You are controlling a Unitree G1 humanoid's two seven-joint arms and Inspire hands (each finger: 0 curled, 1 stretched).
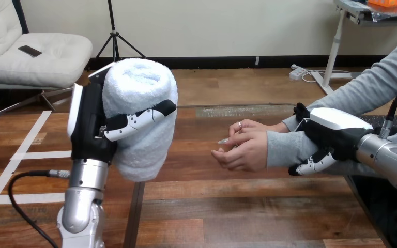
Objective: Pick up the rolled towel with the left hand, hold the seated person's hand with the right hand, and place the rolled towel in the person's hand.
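- Slippage is the main risk: the rolled towel (pixel 139 119) stands upright left of centre, lifted clear of the tabletop (pixel 227 206). The left hand (pixel 90 124) grips it with its thumb curled across the front. The towel's lower end hangs below the grip, so tilting it could let it slide out.
- The person's lower hand (pixel 243 152), right of centre, has its fingers partly curled, and the person's upper hand (pixel 245 126) touches it. The towel may meet knuckles rather than an open palm.
- The right hand (pixel 336 129), at the frame's right, is wrapped round the person's grey-sleeved wrist. A tug there would shift the target.
- Bare tabletop lies between towel and hands, giving a free path rightward.
- The tabletop's far edge runs just behind the hands, and its right edge lies near the person. A dropped towel could roll off either.
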